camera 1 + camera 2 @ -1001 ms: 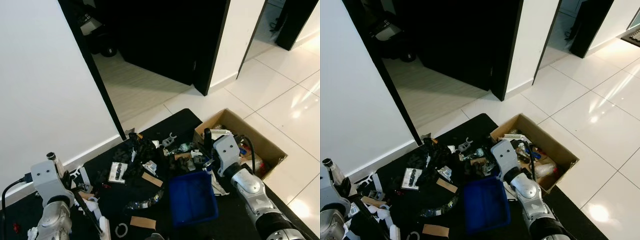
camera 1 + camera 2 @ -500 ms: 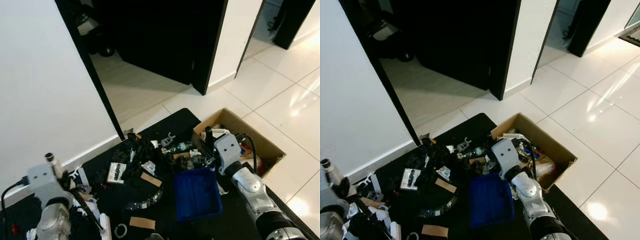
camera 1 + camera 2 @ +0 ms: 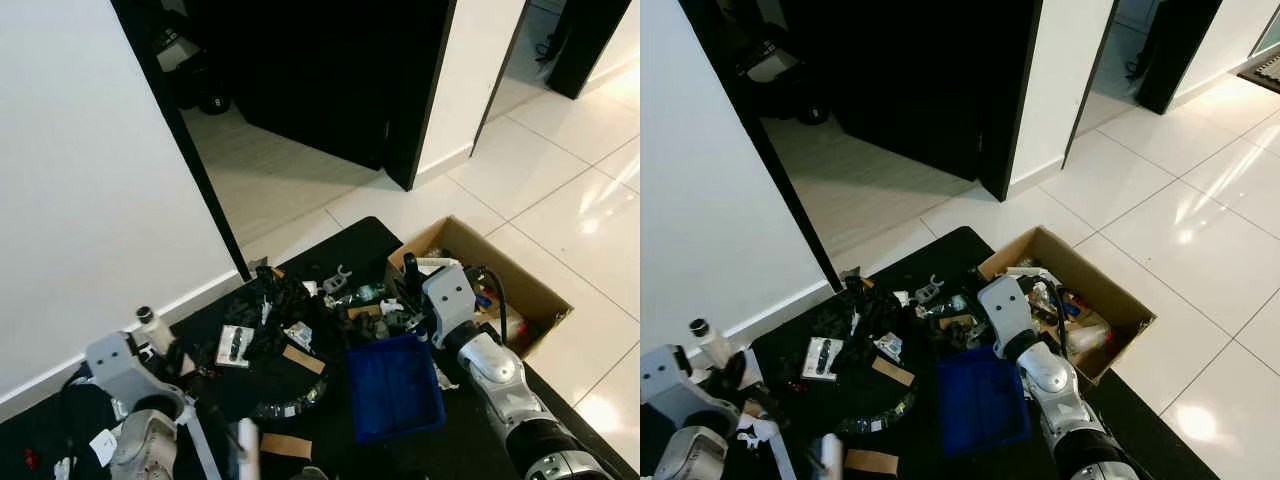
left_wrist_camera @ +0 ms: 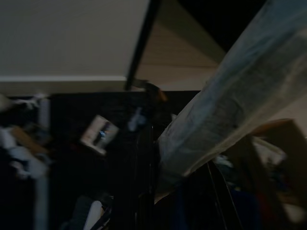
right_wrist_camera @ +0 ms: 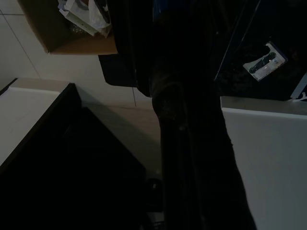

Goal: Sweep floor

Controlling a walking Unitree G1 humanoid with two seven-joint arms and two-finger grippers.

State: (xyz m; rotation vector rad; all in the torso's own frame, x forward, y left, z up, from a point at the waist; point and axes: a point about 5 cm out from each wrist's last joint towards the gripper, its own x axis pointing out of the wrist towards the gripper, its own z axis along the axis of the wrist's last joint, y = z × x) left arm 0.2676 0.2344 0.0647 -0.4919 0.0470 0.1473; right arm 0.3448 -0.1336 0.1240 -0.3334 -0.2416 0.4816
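A: Where is the sweeping gear?

B: The blue dustpan (image 3: 393, 390) lies flat on the black mat (image 3: 352, 243), just beside the open cardboard box (image 3: 522, 287). A pale wrapped pole (image 4: 230, 100) crosses the left wrist view at a slant. In the head view it shows as a white stick over the mat, beside the left arm.

A: And the right gripper?

B: The right gripper (image 3: 411, 290) is held high above the dustpan, the box and the clutter. One black finger sticks up there. Its wrist view is very dark, with just a dark rod shape, the box corner and a carded item. The annotator can't tell whether it is gripping or loose.

A: Left gripper?

B: The left gripper (image 3: 178, 362) is high over the mat's near left part, close to the white wall (image 3: 90, 180). The pole runs right past it in the wrist view. Whether it is clamped on the pole can't be told either.

A: What is on the mat?

B: Litter is spread between the two arms:
- A carded package (image 3: 233, 343).
- Two brown cardboard strips (image 3: 303, 358), one of them near the mat's front.
- A white clip-like part (image 3: 338, 278).
- Heaped black scraps around them.

The box holds mixed rubbish.

A: Surroundings?

B: White floor tiles (image 3: 580, 210) lie to the right, and a dark open doorway (image 3: 330, 70) is beyond the mat.
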